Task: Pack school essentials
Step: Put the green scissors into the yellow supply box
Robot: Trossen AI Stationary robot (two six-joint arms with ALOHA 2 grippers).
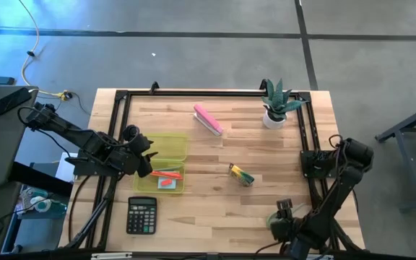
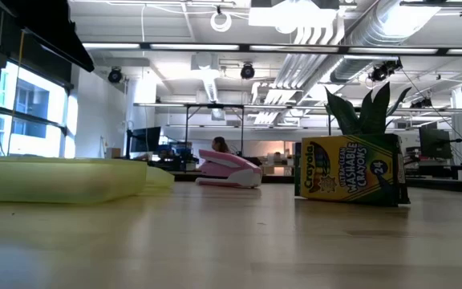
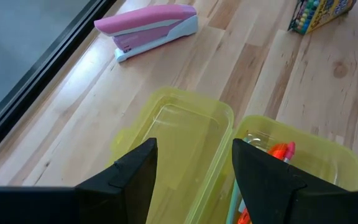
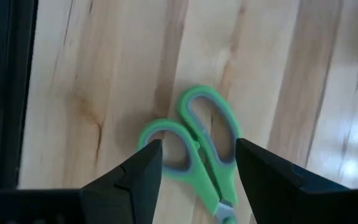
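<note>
1. Your left claw (image 1: 148, 160) hangs over the yellow box (image 1: 159, 177) at the desk's (image 1: 266, 209) left side, fingers (image 3: 129, 177) spread open with nothing between them.
2. In the left wrist view the claw sits above the seam between the lid (image 3: 179, 134) and the box (image 3: 328, 155), both clear yellow and lying side by side, the lid on the far side.
3. Inside the box you see a red-orange marker (image 1: 167, 174) and a small red eraser (image 1: 166, 183); in the left wrist view the marker (image 3: 281, 151) shows at the box's inner wall.
4. Your right claw (image 1: 280, 220) is low at the desk's near right edge, open and holding nothing.
5. In the right wrist view the green-handled scissors (image 4: 194, 149) lie flat on the wood, their handle loops between the open fingers (image 4: 132, 174), which are not touching them as far as you can tell.
6. The crayon box (image 1: 241, 174) lies mid-desk, right of the yellow box and well apart from both claws; in the low view it (image 2: 347, 170) reads as a yellow-green carton.
7. The pink stapler (image 1: 209, 120) rests at the far middle, with the potted plant (image 1: 276, 105) to its right near the far right corner.
8. The black calculator (image 1: 141, 215) sits at the near left, just on the near side of the yellow box.
</note>
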